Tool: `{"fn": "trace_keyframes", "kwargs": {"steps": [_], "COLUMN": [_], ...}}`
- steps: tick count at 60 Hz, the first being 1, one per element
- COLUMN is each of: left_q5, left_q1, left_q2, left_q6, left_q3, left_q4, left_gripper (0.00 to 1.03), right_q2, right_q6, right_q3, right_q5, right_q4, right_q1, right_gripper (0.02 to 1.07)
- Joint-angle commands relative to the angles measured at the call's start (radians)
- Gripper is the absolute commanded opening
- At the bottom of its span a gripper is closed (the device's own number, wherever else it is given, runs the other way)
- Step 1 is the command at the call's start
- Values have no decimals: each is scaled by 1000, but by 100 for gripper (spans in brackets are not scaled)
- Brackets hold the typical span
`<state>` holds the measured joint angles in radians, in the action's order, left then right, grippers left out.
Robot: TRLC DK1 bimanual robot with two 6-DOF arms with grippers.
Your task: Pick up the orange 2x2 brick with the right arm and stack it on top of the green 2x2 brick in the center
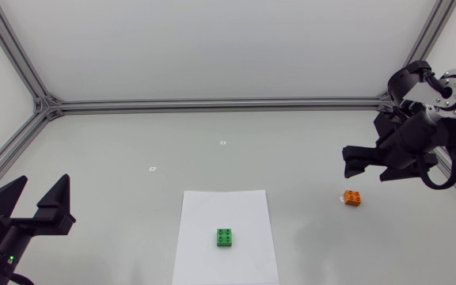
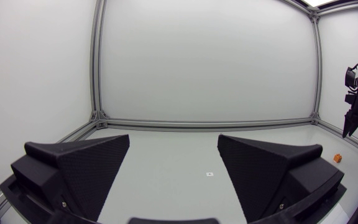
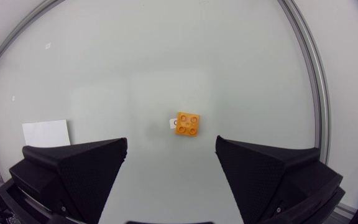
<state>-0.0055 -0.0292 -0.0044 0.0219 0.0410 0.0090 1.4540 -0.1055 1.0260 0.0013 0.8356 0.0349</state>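
The orange 2x2 brick (image 1: 353, 198) lies on the table at the right, studs up. In the right wrist view the orange brick (image 3: 187, 123) sits ahead of my open right gripper (image 3: 171, 163), apart from its fingers. My right gripper (image 1: 364, 165) hangs above the table, just up and right of the brick in the head view. The green 2x2 brick (image 1: 226, 237) rests on a white paper sheet (image 1: 204, 207) near the table's front middle. My left gripper (image 1: 38, 203) stands open at the front left, holding nothing. The left wrist view shows the orange brick (image 2: 337, 158) far off.
Aluminium frame rails (image 1: 212, 103) border the table at the back and sides. Two small white markers (image 1: 222, 142) (image 1: 152, 168) lie on the table behind the sheet. A corner of the white sheet (image 3: 45, 131) shows in the right wrist view.
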Motion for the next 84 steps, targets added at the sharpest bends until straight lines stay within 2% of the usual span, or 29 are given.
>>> {"fn": "trace_keyframes", "kwargs": {"steps": [1, 12, 30, 46, 66, 72, 79, 84], "left_q5": [4, 4, 4, 4, 4, 4, 4, 4], "left_q1": [-1, -1, -1, -1, -1, -1, -1, -1], "left_q2": [-8, -8, -8, -8, -8, -8, -8, -8], "left_q6": [-13, -13, -13, -13, -13, -13, -13, -13], "left_q3": [-41, -41, -41, -41, -41, -41, -41, -41], "left_q4": [-14, -15, -14, -14, -15, -14, -14, -15], "left_gripper": [99, 99, 99, 99, 99, 99, 99, 99], "right_q2": [49, 123, 220, 272, 304, 304, 305, 305], "right_q6": [-34, -40, -39, -46, -51, -51, -53, -54], "right_q3": [11, -12, -41, -53, -70, -75, -78, -81], "right_q5": [8, 42, 45, 43, 42, 37, 37, 37], "right_q4": [-6, -76, -150, -179, -211, -220, -220, -224], "right_q1": [-3, 17, 60, 62, 80, 80, 77, 74], "right_gripper": [103, 103, 102, 102, 94, 84, 83, 78]}}
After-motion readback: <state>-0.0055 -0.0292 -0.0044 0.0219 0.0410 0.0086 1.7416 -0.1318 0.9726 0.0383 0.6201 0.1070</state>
